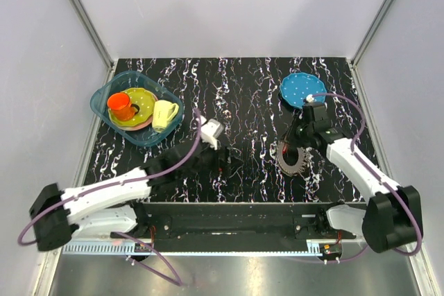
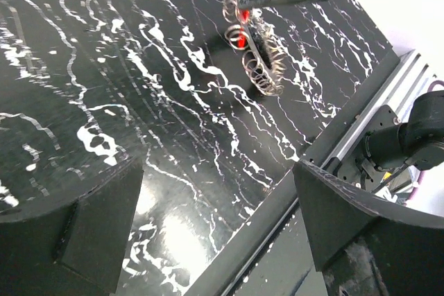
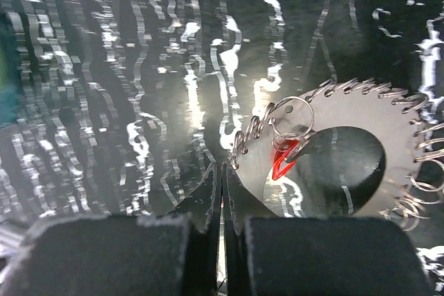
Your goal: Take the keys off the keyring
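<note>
Tabletop [image 1: 243, 95] marbled black, walls [image 1: 229, 5] grey, keyring [image 1: 291, 159] right

Bright overhead glare, blurred wrist views

Overhead and both wrist views share the keyring [image 1: 292, 159].

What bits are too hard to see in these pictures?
Keys: only one tiny red key shows, clearest in the right wrist view; rings hide any others.
The keyring is cut off by that view's right edge.
The right gripper is shut, but whether it pinches the rim is hidden beneath it.
Left wrist view: the right gripper covers the keyring's top.
</note>
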Robot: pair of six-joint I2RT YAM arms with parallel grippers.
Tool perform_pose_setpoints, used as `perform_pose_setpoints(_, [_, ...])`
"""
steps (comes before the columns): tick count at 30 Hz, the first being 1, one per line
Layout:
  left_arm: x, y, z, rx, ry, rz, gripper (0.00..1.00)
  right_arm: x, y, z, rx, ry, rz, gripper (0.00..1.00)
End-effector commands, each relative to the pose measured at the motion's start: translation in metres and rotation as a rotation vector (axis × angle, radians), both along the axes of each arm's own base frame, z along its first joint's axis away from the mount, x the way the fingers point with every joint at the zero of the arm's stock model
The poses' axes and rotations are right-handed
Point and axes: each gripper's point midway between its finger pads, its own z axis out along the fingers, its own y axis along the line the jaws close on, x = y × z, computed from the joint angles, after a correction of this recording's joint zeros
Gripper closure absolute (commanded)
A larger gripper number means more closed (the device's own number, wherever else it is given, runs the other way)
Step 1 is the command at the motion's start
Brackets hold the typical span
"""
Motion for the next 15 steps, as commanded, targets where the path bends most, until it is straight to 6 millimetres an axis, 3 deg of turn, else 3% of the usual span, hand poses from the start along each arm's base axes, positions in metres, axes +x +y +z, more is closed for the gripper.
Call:
perform_pose_setpoints(1, [0.009, -0.045, 0.022, -0.126, -0.076, -0.036, 0.06, 0.001, 0.027, 0.052, 0.225, -0.134, 0.011, 1.00])
perform_pose_setpoints(2, [0.009, -0.055, 0.025, -0.130, -0.090, -0.051, 0.06, -0.002, 0.030, 0.063, 0.257, -0.159, 0.023, 1.00])
perform_pose_setpoints(3, [0.011, -0.065, 0.011, -0.098, -0.075, -0.062, 0.06, -0.003, 0.032, 0.066, 0.274, -0.169, 0.025, 1.00])
perform_pose_setpoints(5, [0.014, -0.083, 0.019, -0.127, -0.096, -0.083, 0.06, -0.008, 0.033, 0.074, 0.300, -0.184, 0.023, 1.00])
perform_pose_setpoints(6, [0.018, -0.091, 0.005, -0.107, -0.084, -0.085, 0.06, -0.009, 0.033, 0.077, 0.306, -0.192, 0.023, 1.00])
perform_pose_setpoints(8, [0.024, -0.103, 0.007, -0.135, -0.088, -0.082, 0.07, -0.012, 0.032, 0.086, 0.316, -0.213, 0.025, 1.00])
perform_pose_setpoints(9, [0.025, -0.111, -0.001, -0.129, -0.078, -0.088, 0.08, -0.013, 0.032, 0.088, 0.316, -0.218, 0.028, 1.00])
perform_pose_setpoints(12, [0.031, -0.127, 0.005, -0.168, -0.085, -0.094, 0.09, -0.016, 0.034, 0.091, 0.336, -0.218, 0.032, 1.00])
perform_pose_setpoints(15, [0.036, -0.137, -0.009, -0.142, -0.080, -0.098, 0.10, -0.018, 0.036, 0.090, 0.351, -0.214, 0.031, 1.00])
